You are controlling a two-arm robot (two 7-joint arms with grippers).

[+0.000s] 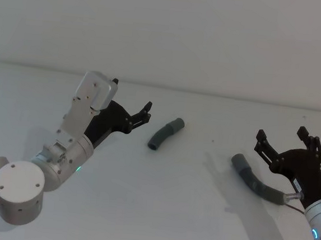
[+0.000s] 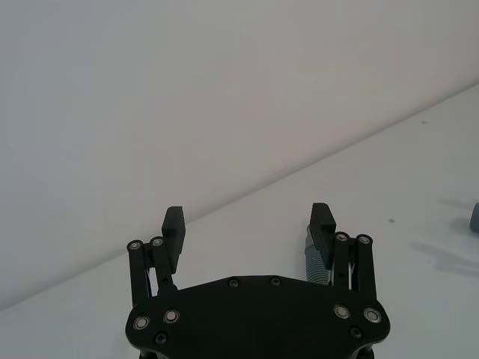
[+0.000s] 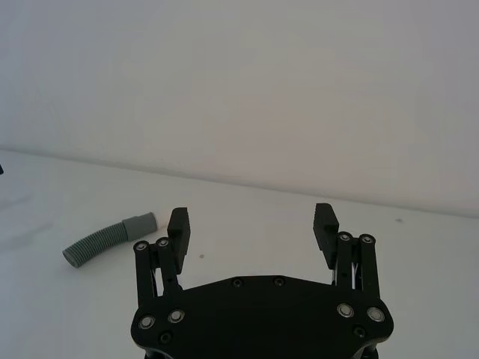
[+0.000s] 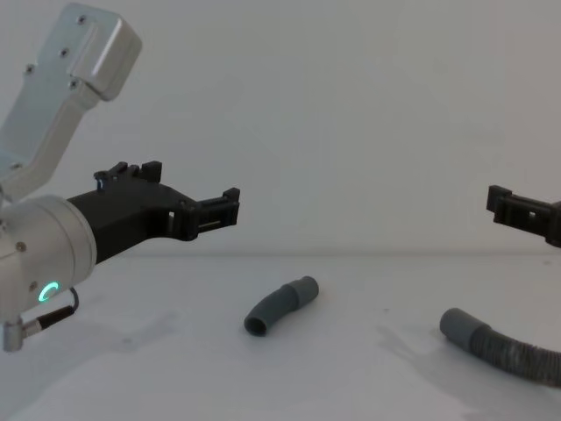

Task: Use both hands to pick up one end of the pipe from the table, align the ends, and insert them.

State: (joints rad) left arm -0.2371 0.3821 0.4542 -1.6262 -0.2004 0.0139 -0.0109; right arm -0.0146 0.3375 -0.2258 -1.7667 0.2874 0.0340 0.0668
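Observation:
The pipe lies in two pieces on the pale table point(image 1: 158, 209). The short curved elbow point(image 1: 165, 134) point(image 4: 280, 305) point(image 3: 108, 239) rests near the middle, its ribbed part also peeking past a finger point(image 2: 313, 263). The long corrugated hose point(image 1: 253, 181) point(image 4: 491, 344) lies to the right, its smooth cuff end point(image 1: 239, 160) pointing towards the elbow. My left gripper point(image 1: 141, 114) point(image 2: 248, 221) point(image 4: 230, 205) hovers open just left of the elbow, above the table. My right gripper point(image 1: 282, 135) point(image 3: 252, 221) point(image 4: 501, 203) hangs open above the long hose. Neither holds anything.
A plain pale wall point(image 1: 213, 35) stands behind the table's far edge. A small dark speck marks the table between the two pipe pieces.

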